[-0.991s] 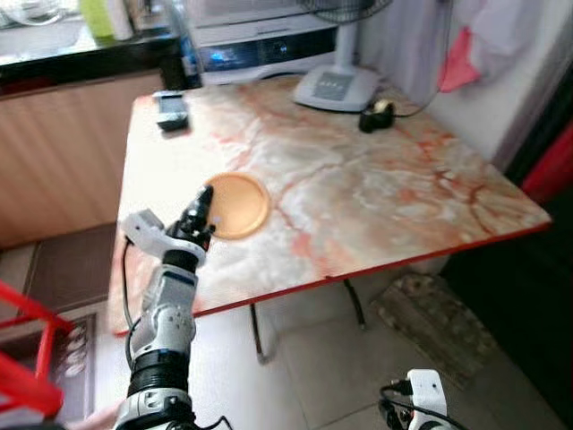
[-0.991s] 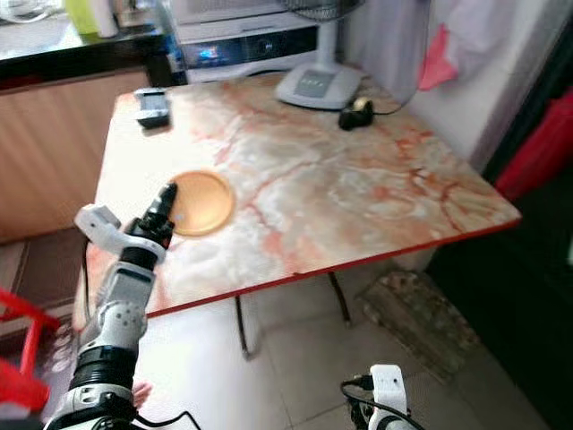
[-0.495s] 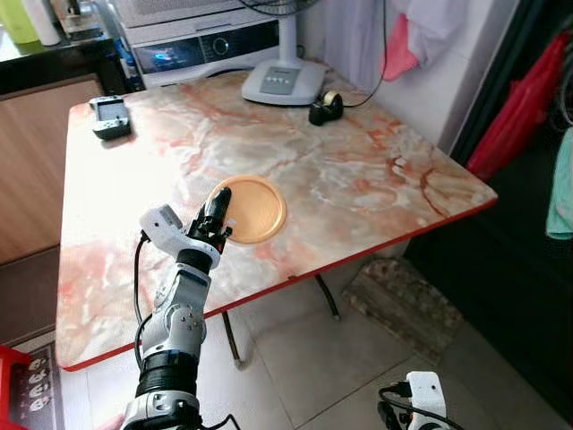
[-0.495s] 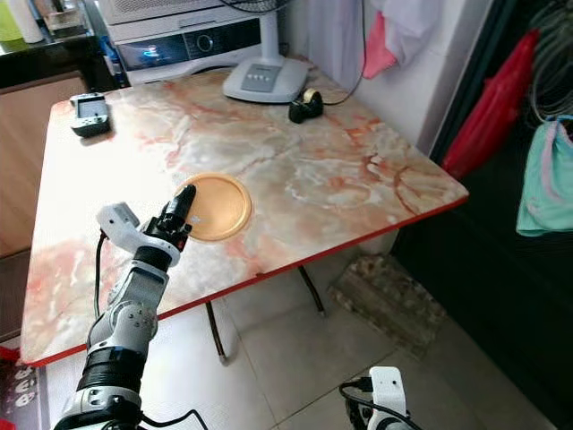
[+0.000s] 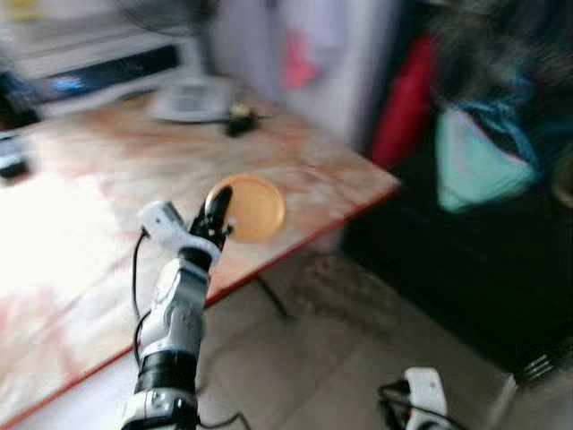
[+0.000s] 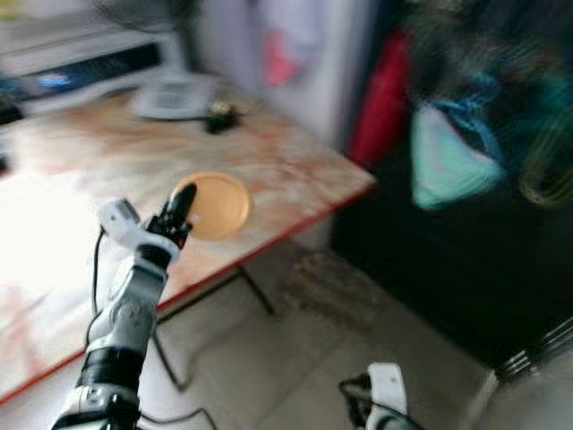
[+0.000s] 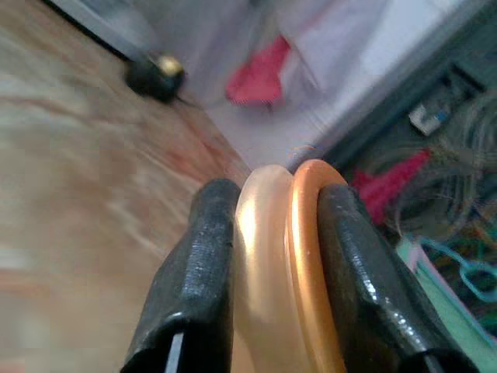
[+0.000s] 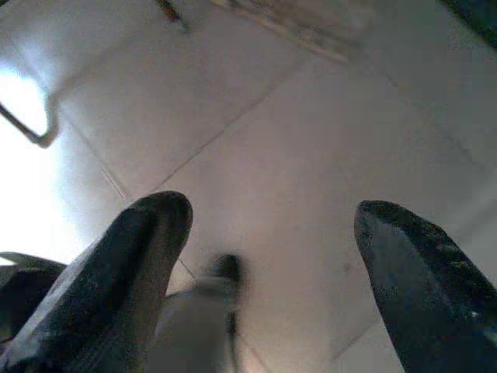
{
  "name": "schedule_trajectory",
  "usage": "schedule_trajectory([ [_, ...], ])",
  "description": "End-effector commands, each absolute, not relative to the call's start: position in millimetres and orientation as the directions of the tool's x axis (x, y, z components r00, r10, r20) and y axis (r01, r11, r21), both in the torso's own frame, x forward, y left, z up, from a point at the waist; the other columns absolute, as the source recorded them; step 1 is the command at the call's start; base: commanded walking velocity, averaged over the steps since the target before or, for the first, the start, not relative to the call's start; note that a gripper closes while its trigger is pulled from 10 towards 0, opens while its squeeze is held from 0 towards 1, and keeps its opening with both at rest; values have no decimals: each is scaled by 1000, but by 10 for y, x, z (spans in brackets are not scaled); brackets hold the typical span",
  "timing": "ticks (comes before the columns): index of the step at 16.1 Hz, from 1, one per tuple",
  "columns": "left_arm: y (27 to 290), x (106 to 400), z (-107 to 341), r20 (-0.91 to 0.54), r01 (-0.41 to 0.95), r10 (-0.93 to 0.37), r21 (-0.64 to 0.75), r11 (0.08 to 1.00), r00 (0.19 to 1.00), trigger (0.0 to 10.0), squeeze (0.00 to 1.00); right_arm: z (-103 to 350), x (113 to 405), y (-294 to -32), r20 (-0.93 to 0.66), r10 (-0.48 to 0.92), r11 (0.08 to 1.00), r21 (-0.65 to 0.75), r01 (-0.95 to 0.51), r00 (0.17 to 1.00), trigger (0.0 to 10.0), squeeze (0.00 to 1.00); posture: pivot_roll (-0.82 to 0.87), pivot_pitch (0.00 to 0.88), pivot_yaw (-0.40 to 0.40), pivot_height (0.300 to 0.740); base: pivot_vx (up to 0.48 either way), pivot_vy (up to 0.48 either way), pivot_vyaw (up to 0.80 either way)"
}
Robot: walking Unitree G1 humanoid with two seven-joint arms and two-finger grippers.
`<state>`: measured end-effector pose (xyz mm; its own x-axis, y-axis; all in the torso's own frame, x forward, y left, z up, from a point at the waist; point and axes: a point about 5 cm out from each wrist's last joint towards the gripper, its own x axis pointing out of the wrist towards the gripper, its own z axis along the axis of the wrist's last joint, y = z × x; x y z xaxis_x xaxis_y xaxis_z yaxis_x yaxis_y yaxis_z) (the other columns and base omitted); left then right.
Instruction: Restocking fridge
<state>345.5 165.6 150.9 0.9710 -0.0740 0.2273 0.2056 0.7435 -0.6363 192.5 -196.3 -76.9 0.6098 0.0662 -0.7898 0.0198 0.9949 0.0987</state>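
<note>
Gripping orange lid (image 7: pixel 299 264) edge-on w/ left tool (image 5: pixel 218 210), right tool (image 8: pixel 264 256) spread, idle; blurry view, lid could slip.

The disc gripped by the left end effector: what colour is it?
Orange, with a paler peach inner face; the disc shows best in the left wrist view.

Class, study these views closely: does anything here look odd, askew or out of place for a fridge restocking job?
Yes. The left pincer is shut on the round orange plastic plate, holding it up on its rim rather than flat, over the marble-patterned table. The right pincer hangs open above the tiled floor. The head views are blurred.
</note>
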Motion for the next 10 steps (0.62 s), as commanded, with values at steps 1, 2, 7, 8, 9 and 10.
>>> schedule_trajectory([
  [1, 1642, 3467, 1582, 251, 225, -80, -629, 744, 965, 10000, 0, -791, 1892, -1940, -798, 72, 994, 108, 25, 598, 10000, 0, -21, 6, 33, 740, 0, 0, -800],
  [2, 1647, 3470, 1586, 251, 224, -78, -630, 744, 965, 10000, 0, -791, 1893, -1940, -798, 73, 994, 108, 24, 598, 10000, 0, -21, 6, 33, 740, 0, 0, -800],
  [7, 1651, 3480, 1579, 241, 212, -65, -656, 724, 968, 10000, 0, -787, 1898, -1939, -798, 78, 994, 110, 18, 598, 10000, 0, -20, 9, 31, 740, 0, 0, -800],
  [8, 1656, 3482, 1579, 242, 212, -63, -664, 717, 968, 10000, 0, -786, 1900, -1940, -798, 79, 994, 111, 16, 598, 10000, 0, -20, 10, 30, 740, 0, 480, -800],
  [9, 1657, 3482, 1581, 243, 213, -64, -662, 719, 968, 10000, 0, -786, 1901, -1941, -798, 80, 994, 111, 16, 598, 10000, 0, -20, 10, 29, 740, 0, 480, -800],
  [10, 1657, 3482, 1581, 243, 213, -64, -660, 720, 968, 10000, 0, -785, 1902, -1942, -798, 80, 994, 111, 15, 598, 10000, 0, -20, 10, 29, 740, 0, 480, -800],
])
